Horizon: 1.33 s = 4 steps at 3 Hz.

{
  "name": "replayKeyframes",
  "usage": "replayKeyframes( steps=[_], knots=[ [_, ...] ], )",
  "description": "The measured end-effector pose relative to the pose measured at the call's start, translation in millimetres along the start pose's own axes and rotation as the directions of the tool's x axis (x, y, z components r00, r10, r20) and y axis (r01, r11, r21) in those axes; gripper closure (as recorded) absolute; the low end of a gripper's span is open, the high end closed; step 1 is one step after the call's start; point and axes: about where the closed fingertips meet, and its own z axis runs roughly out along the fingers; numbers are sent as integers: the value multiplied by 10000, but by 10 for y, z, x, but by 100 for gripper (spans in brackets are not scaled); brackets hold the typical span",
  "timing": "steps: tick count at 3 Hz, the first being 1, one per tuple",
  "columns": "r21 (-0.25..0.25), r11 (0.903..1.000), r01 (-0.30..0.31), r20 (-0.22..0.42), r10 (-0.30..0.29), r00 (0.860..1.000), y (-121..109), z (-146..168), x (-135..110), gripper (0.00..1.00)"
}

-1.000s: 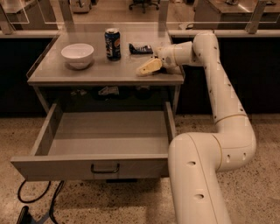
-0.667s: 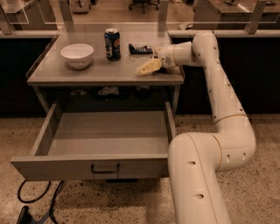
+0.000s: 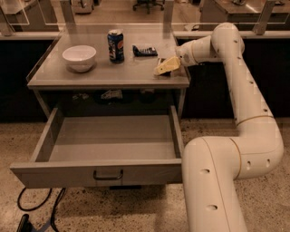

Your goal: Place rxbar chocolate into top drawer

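Hand [image 3: 166, 66]: low over the right front corner of the desk [image 3: 54, 74]; I can't tell its grip.
Rxbar chocolate [image 3: 162, 73]: dark sliver beneath the hand, mostly hidden.
Top drawer [image 3: 68, 174]: open, below the desk.

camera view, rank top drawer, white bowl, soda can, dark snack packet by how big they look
1. top drawer
2. white bowl
3. soda can
4. dark snack packet (close to the can)
The gripper is at the countertop's right edge.

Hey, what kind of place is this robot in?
Probably an office or lab: a wheeled chair behind, speckled hard floor, grey counter with an open drawer. The gripper is at the counter's right front.
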Motion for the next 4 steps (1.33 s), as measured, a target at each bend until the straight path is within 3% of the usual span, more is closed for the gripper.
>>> replayKeyframes(
  steps=[2,3,4],
  knots=[
    [162,9999,21,-243,-17,9997,-36,-20,41,0],
    [294,9969,728,-1242,-686,9899,10,98,16,0],
    [349,9837,1763,-2493,-1623,9547,37,174,18,0]
  ],
)
